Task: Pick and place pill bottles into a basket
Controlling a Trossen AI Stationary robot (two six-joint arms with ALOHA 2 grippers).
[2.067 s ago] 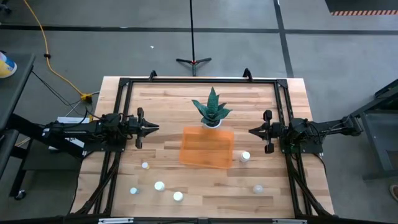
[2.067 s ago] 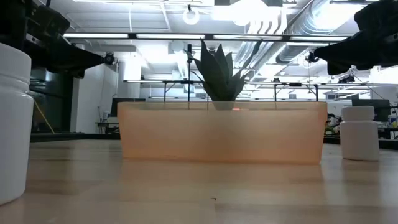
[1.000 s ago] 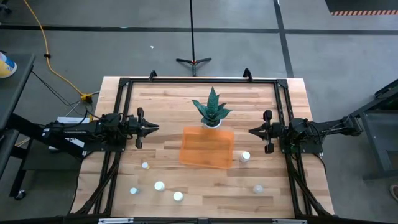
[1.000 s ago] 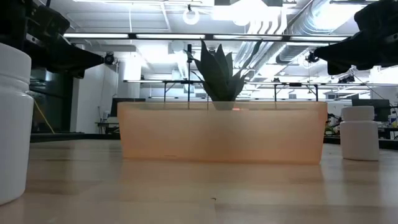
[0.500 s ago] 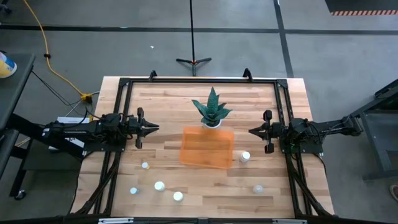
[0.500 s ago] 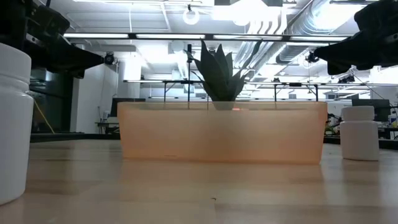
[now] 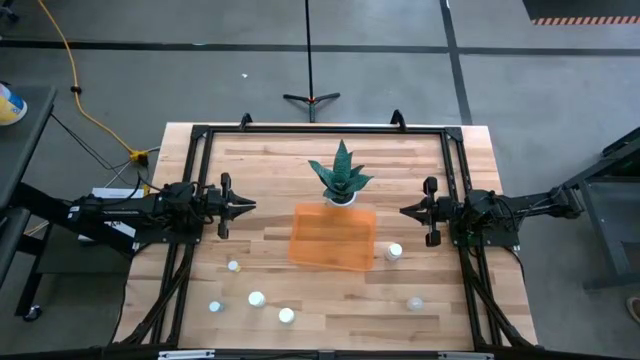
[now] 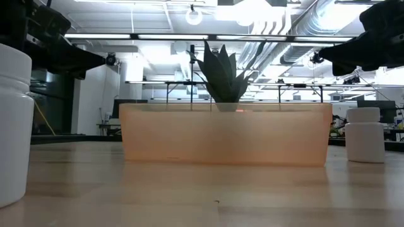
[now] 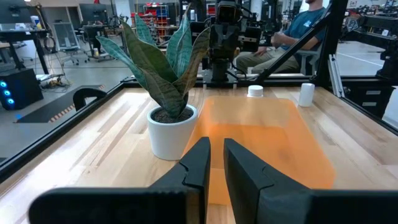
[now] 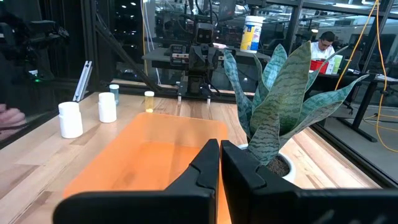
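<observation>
Left gripper [image 7: 246,206] at nine o'clock of the wooden worktop [image 7: 270,170], arm stretched level, pointing inward toward three o'clock; fingers [image 9: 198,163] nearly together with only a narrow slit between, holding nothing. At centre, translucent orange basket [image 7: 333,237], long axis running nine to three, empty, with a potted spiky green plant [image 7: 340,175] just beside its twelve o'clock wall. Pill bottles standing upright, caps up: four [image 7: 256,299] scattered around seven o'clock, one [image 7: 395,252] just beside the basket's four o'clock corner, one [image 7: 414,303] near five o'clock. Right gripper [image 7: 405,211] at three o'clock, level, pointing toward nine; fingers [image 10: 209,160] almost closed, empty. Beyond: grey floor, a stand's base [image 7: 311,98], a yellow cable [image 7: 75,85]; a seated person [image 9: 292,43] in the left wrist view.
</observation>
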